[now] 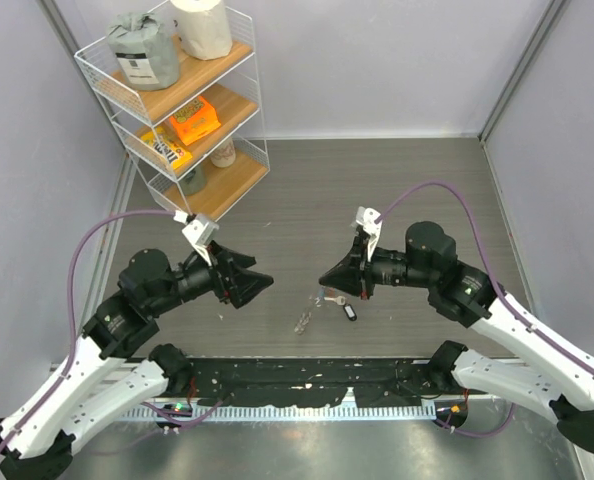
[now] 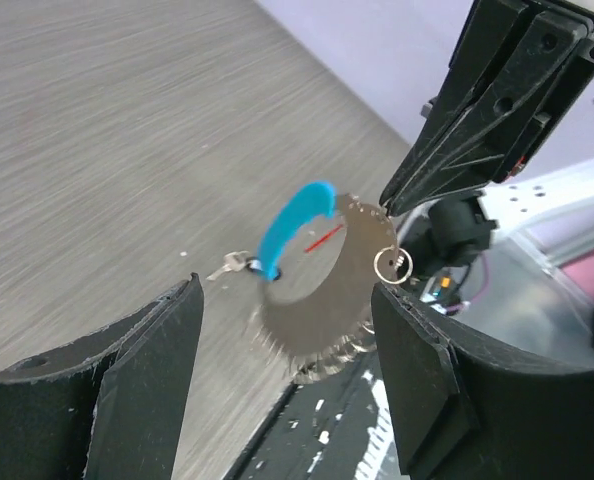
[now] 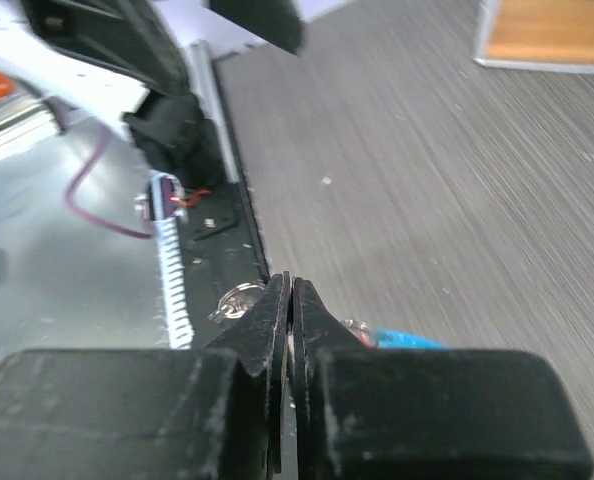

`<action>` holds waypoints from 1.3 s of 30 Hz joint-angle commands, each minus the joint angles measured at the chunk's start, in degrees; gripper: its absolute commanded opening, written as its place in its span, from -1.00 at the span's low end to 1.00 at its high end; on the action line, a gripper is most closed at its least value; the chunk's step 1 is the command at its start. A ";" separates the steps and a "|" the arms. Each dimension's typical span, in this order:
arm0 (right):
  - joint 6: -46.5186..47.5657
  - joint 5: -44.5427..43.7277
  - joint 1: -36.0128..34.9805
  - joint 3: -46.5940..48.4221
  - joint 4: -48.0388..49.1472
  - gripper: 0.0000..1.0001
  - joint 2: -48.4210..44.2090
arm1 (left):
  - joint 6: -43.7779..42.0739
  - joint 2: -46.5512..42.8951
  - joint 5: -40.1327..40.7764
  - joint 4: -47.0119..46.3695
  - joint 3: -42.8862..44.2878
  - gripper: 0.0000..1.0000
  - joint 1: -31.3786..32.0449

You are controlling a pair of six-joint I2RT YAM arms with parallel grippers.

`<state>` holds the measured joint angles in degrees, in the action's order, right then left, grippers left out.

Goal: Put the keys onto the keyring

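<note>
Item: the keyring's flat ornament. A toothed silvery fan, blurred, hanging just under the right gripper (image 3: 285,295) fingertips and in the gap ahead of the left gripper (image 1: 265,283) fingers.

Item: the keyring (image 2: 389,263). A thin ring at the fan's edge, just below the right fingertips. Its blue tag (image 2: 295,222) and red tag (image 2: 323,238) stood on the far side of the fan from them.

Right fingers: pressed flat together, no gap, apparently nipping the fan's upper edge. It could not be told whether ring wire was also caught.

Left fingers (image 2: 157,340): spread wide, holding nothing, one each side of the fan and clear of it.

Loose: one small key (image 2: 232,265) on the table (image 2: 97,120), beyond the left fingers.

Progress, judged: no keys looked gathered with the ring. At least the loose key was left.
</note>
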<state>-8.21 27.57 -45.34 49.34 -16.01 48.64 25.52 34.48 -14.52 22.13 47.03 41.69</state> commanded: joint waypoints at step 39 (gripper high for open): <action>-16.14 -19.22 -21.80 -1.97 44.66 -0.88 -4.17 | 19.48 -3.81 -20.54 -41.64 -6.95 0.56 2.08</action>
<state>-23.77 17.45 -65.54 46.92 19.42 44.91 44.01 30.06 -34.13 -14.79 39.79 43.29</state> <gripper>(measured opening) 0.071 0.780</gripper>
